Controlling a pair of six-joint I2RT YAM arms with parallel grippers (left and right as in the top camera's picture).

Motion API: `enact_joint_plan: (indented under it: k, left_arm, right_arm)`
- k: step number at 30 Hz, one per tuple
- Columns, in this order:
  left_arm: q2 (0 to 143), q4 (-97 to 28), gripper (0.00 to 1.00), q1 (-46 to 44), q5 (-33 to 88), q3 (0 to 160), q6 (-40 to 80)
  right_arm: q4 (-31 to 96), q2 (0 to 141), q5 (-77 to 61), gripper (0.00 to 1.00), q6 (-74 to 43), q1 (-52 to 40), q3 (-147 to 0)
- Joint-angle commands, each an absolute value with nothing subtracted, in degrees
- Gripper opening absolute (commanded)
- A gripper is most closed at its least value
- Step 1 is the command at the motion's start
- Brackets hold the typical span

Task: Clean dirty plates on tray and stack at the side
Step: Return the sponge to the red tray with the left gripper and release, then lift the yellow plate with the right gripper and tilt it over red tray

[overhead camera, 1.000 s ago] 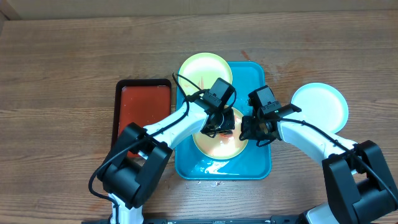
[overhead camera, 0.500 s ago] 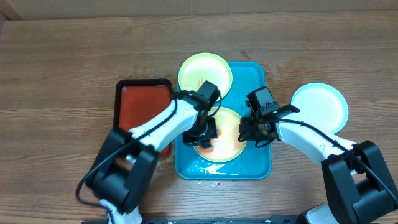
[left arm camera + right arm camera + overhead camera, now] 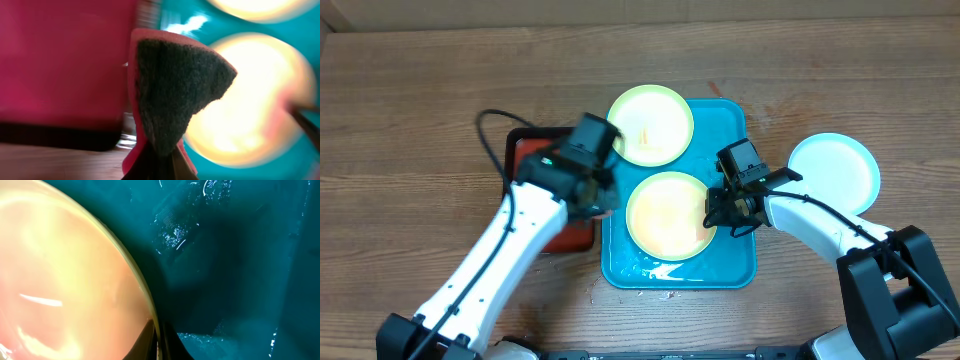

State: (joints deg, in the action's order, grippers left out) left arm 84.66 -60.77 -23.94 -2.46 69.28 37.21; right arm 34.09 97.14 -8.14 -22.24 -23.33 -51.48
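On the turquoise tray (image 3: 735, 270) lies a pale yellow plate (image 3: 665, 215). My right gripper (image 3: 722, 213) is shut on its right rim; the right wrist view shows the fingers (image 3: 157, 342) pinching that rim, with the plate (image 3: 65, 280) on the left. A second plate (image 3: 650, 125) lies at the tray's far left corner, overhanging it. A whitish third plate (image 3: 833, 170) sits on the table to the right. My left gripper (image 3: 595, 195) hovers at the tray's left edge, shut on a red sponge (image 3: 175, 95) with a dark scouring face.
A smaller black-rimmed tray (image 3: 552, 133) with a red-orange inside sits just left of the turquoise tray, partly under my left arm. Water glistens on the turquoise tray's near floor (image 3: 660, 268). Bare wooden tabletop (image 3: 420, 100) surrounds everything.
My left gripper has drawn the sponge off the near plate, leftward to the turquoise tray's left edge. The right gripper has kept its grip on the plate's rim.
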Motion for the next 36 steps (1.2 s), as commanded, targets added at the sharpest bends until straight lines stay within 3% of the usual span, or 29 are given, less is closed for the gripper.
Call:
enact_joint_plan:
  k: [1, 10, 16, 27, 30, 36]
  left_arm:
    - [86.39, -60.60, 0.04, -16.95, -11.64, 66.94, 35.68]
    - [93.21, -49.82, 0.04, -9.74, -10.68, 59.44, 30.02]
    - [91.42, -53.28, 0.52, -9.61, -10.44, 61.49, 31.75]
    - [79.24, -66.57, 0.82, -4.29, -9.56, 74.06, 31.92]
    - [75.37, -69.76, 1.00, -0.93, -7.81, 77.28, 31.92]
    - [70.70, -72.05, 1.00, 2.13, -5.67, 78.98, 31.90]
  right_arm:
    - [34.72, 99.02, -5.26, 0.04, -22.33, -23.14, -50.85]
    - [34.11, 99.02, -5.26, 0.04, -22.33, -23.14, -50.85]
    - [34.57, 98.94, -5.21, 0.04, -22.22, -23.14, -51.29]
    - [54.92, 94.61, 4.43, 0.04, -15.29, -26.89, -71.88]
    - [56.07, 94.61, 7.14, 0.04, -11.55, -30.15, -79.13]
    - [47.22, 94.61, 11.73, 0.04, -6.90, -36.69, -83.33]
